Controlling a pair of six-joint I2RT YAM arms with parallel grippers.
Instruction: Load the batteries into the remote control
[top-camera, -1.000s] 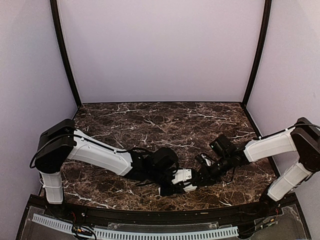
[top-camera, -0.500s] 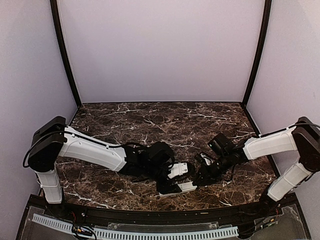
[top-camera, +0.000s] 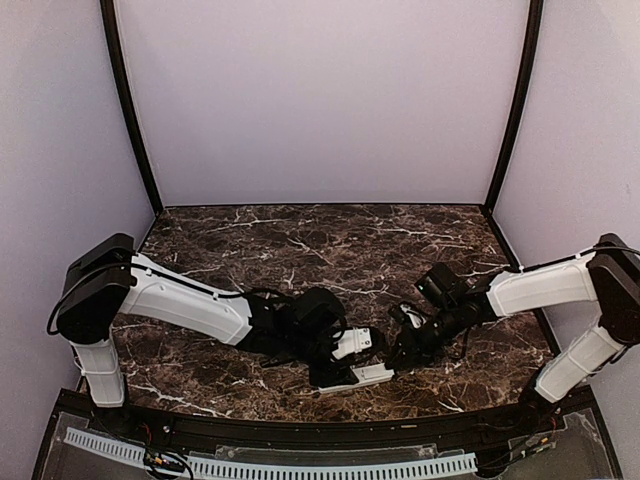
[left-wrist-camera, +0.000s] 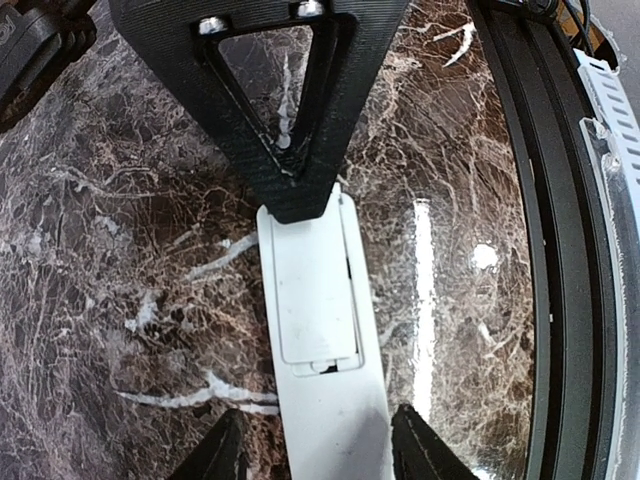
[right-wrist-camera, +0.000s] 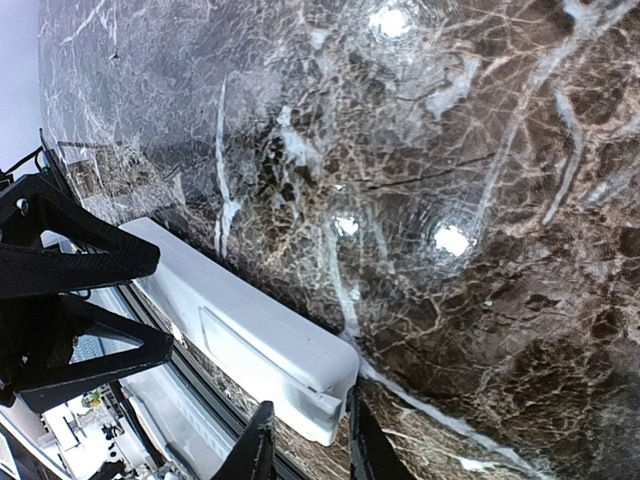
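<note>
The remote control (left-wrist-camera: 320, 300) is a slim white bar, back side up, with the battery cover in place over its recess. It sits near the table's front edge (top-camera: 357, 377). My left gripper (left-wrist-camera: 320, 455) is open, one fingertip on each side of the remote's near end with a gap on both sides. My right gripper (right-wrist-camera: 308, 445) is shut on the remote's other end (right-wrist-camera: 250, 330). Its black triangular finger (left-wrist-camera: 290, 130) covers that end in the left wrist view. In the top view the left gripper (top-camera: 338, 368) and the right gripper (top-camera: 392, 366) meet at the remote. The batteries are out of view.
A black rail (left-wrist-camera: 520, 250) borders the marble table just beside the remote. A white perforated strip (top-camera: 300, 465) runs in front of it. Pale enclosure walls stand at the back and on both sides.
The left gripper's jaws have spread apart off the remote, and the left arm has drawn back a little to the left. The right arm has hardly moved and still holds the remote.
</note>
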